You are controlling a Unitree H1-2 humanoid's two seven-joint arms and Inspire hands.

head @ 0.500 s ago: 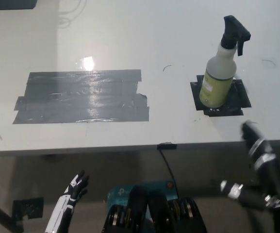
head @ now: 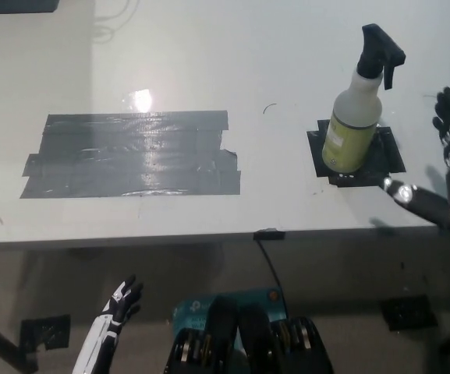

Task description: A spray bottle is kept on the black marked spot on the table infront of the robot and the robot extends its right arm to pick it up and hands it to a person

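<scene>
Left hand (head: pixel 121 302): rests below surface (head: pixel 287 47) edge, lower left, fingers apart, empty. Grey tape patch (head: pixel 131 153): mid-left. Spray bottle (head: pixel 356 109): upright on black marked spot (head: pixel 387 156); likely light, rigid, smooth plastic; grip body below trigger. Label yellow-green, text unreadable. Right hand (head: pixel 443 175): beside bottle, spread, not touching.

White table (head: pixel 209 47) with glare spot (head: pixel 140 100); dim floor (head: pixel 37 280) below.

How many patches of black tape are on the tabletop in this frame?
2. A large wide patch lies on the table's left-centre area; a small square patch sits at the right, under the spray bottle, which hides part of it. No other tape shows on the tabletop.
</scene>
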